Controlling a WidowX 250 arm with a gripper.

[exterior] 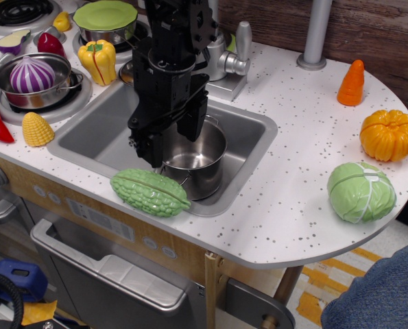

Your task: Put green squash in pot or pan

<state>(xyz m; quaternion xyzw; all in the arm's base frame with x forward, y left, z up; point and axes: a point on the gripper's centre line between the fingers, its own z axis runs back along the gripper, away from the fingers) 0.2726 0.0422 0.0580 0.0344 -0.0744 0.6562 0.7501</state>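
green squash [150, 192] lies on the near lip of the sink [94, 137], long axis running left-right, its right end just beside the near wall of the steel pot [193, 159]. pot stands upright in the sink, looks empty, small wire loop handle on the near side

hand [166, 137] hangs over the pot's left rim, just far of the squash, fingers spread wide with nothing between them. not touching the squash as far as i can tell

handling guess: hard hollow plastic, so light and stiff, won't deform under the fingers. surface is glossy with bumpy lengthwise ridges, so a bit slippery, but the ridges should give the pads something to bite. ends taper to points, bad place to grip, it would squirt out. take it across the fat middle, fingers closing on the near and far flanks, square to the long axis

risk: it sits on the sink's edge, so a shove from one finger could roll it off the near side of the table [306, 205] or into the sink. it's about as long as the pot is wide, so probably needs to go in tilted or end-first

other toys (cabbage [361, 192], corn [37, 129]) are well apart, no clutter at the grasp
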